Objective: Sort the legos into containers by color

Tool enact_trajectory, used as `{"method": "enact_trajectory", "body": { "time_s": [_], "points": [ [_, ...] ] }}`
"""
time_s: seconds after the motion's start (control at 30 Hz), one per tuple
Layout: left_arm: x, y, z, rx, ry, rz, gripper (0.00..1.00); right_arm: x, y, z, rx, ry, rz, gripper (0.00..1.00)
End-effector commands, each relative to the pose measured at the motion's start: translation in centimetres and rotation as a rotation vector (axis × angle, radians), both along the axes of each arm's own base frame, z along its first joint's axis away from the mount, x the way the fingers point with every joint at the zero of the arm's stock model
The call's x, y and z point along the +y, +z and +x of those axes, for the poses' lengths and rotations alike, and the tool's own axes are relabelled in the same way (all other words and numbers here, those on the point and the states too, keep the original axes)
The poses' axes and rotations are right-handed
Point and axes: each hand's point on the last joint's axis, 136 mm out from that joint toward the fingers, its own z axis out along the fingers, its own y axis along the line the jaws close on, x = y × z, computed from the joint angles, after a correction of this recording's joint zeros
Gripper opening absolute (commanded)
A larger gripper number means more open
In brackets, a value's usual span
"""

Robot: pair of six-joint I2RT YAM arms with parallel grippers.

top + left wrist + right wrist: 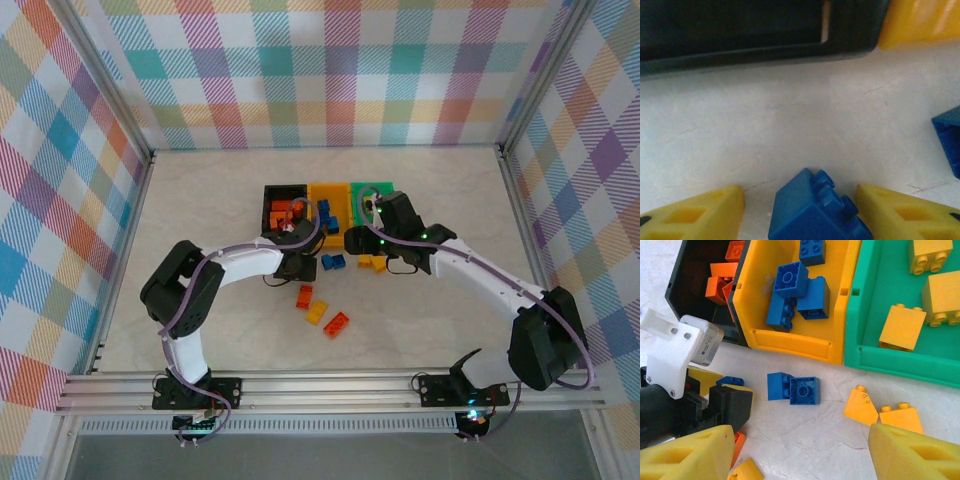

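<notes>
My left gripper (800, 194) is open low over the table, its yellow fingers (700, 212) either side of a blue lego (812, 212), with a gap on the left side only. It sits just in front of the black bin (755, 47). My right gripper (801, 436) hangs open above the table, nothing between its fingers. Below it lie two touching blue legos (795, 388) and two yellow legos (877, 412). The black bin (272, 195) holds orange legos, the yellow-orange bin (790, 342) blue ones, the green bin (900, 360) yellow ones.
Nearer the arms, an orange lego (304, 296), a yellow lego (316, 311) and another orange lego (337, 322) lie loose on the table. A second blue lego (950, 140) lies right of the left gripper. Aluminium rails and plaid walls enclose the table.
</notes>
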Motion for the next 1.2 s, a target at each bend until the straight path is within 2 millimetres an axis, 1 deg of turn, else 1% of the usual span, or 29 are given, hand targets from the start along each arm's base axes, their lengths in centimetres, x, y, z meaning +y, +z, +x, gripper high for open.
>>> {"method": "enact_trajectory", "body": {
  "time_s": [0.0, 0.23, 0.3, 0.37, 0.43, 0.5, 0.53, 0.57, 0.6, 0.67, 0.77, 0.9, 0.97, 1.07, 1.17],
  "points": [
    [0.4, 0.0, 0.5, -0.004, 0.012, 0.012, 0.53, -0.1, 0.8, -0.2, -0.020, -0.006, 0.021, 0.72],
    [0.5, 0.7, 0.6, -0.018, 0.003, 0.013, 0.36, 0.1, 1.0, -0.1, -0.024, -0.005, 0.027, 0.72],
    [0.4, 1.5, 0.5, -0.030, 0.001, -0.003, 0.33, 0.0, 0.9, -0.1, -0.023, -0.005, 0.027, 0.72],
    [0.1, 3.2, 0.2, -0.052, -0.004, -0.038, 0.32, -0.1, 0.9, -0.2, -0.023, -0.007, 0.025, 0.72],
    [-0.5, 5.4, 0.2, -0.083, -0.014, -0.074, 0.32, -0.2, 0.9, -0.2, -0.025, -0.011, 0.025, 0.72],
    [-1.5, 7.6, 0.4, -0.108, -0.029, -0.113, 0.32, -0.4, 0.8, -0.3, -0.027, -0.017, 0.028, 0.72],
    [-2.1, 8.9, 0.8, -0.124, -0.035, -0.139, 0.32, -0.4, 0.8, -0.4, -0.027, -0.019, 0.027, 0.72],
    [-2.6, 9.8, 1.1, -0.133, -0.039, -0.157, 0.32, -0.5, 0.7, -0.4, -0.027, -0.022, 0.026, 0.72],
    [-3.2, 10.8, 1.8, -0.147, -0.042, -0.168, 0.32, -0.6, 0.5, -0.4, -0.026, -0.025, 0.026, 0.72],
    [-4.2, 12.5, 3.8, -0.179, -0.045, -0.165, 0.32, -0.8, 0.2, -0.6, -0.020, -0.032, 0.024, 0.72],
    [-5.8, 13.0, 6.6, -0.183, -0.051, -0.140, 0.31, -1.1, -0.1, -0.9, -0.013, -0.038, 0.021, 0.72],
    [-6.9, 12.4, 10.6, -0.181, -0.037, -0.087, 0.30, -1.4, -0.5, -1.5, -0.003, -0.041, 0.019, 0.72],
    [-7.3, 12.1, 12.0, -0.182, -0.031, -0.067, 0.30, -1.5, -0.8, -1.8, 0.008, -0.038, 0.024, 0.72],
    [-7.4, 11.5, 13.8, -0.174, -0.015, -0.048, 0.30, -1.5, -1.2, -2.2, 0.020, -0.036, 0.030, 0.72],
    [-7.4, 11.0, 14.8, -0.163, 0.000, -0.032, 0.30, -1.7, -1.4, -2.5, 0.024, -0.036, 0.030, 0.72]
  ]
}}
